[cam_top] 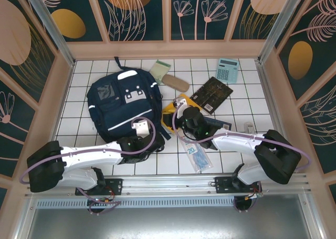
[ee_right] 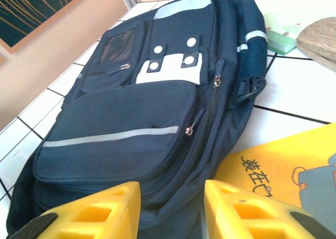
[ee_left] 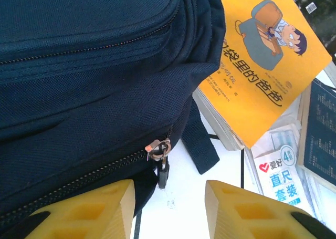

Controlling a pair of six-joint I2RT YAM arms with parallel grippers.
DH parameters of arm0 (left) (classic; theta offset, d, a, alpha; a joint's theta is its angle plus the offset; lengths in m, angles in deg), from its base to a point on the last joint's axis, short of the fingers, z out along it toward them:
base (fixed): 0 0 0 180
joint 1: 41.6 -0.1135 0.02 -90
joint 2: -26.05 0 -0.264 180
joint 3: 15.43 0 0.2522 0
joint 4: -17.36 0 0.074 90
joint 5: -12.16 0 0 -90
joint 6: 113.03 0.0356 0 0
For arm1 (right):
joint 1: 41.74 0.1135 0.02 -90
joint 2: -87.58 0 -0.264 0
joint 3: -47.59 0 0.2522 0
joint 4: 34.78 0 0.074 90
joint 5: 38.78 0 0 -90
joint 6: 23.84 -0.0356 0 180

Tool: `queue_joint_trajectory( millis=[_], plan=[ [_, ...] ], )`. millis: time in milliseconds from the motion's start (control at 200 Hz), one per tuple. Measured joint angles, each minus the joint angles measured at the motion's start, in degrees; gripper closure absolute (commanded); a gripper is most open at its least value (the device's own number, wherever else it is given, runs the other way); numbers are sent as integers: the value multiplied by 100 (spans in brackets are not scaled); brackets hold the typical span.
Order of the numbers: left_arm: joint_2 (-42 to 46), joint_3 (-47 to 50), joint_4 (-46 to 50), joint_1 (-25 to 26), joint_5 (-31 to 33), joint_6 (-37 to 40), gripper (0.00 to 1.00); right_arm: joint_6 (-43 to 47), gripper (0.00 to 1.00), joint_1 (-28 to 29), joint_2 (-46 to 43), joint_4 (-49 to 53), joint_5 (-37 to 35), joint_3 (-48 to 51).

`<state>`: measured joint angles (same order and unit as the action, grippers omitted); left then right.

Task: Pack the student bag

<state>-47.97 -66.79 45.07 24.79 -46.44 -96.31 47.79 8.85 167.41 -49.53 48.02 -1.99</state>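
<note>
Left hand (ee_left: pixel 168 197) open, white-tiled table (cam_top: pixel 252 100), floral walls (cam_top: pixel 136 13)

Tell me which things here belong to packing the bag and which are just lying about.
Job: bag, zip pull.
Lying about, likely packed later: yellow book, dark book, calculator, tan case, notepad, ruler pack.
</note>
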Motion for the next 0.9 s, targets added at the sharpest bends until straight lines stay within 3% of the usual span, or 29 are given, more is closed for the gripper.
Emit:
queue_joint_trajectory(
  millis=[160,525,746,791,896],
  plan=[
    [-28,120,-275,0,116,-157,70,-48,63,-26,-7,-24,2,85],
    [-157,398,-909,0,317,-197,72,-173,63,-26,-7,-177,15,162],
    [-313,409,-1082,0,492,-212,100,-304,63,-26,-2,-212,20,186],
    [-319,409,-1075,0,501,-190,100,-328,62,-26,26,-210,20,179],
    [-317,409,-1075,0,496,-208,100,-492,50,-26,269,-76,-7,13]
  ],
)
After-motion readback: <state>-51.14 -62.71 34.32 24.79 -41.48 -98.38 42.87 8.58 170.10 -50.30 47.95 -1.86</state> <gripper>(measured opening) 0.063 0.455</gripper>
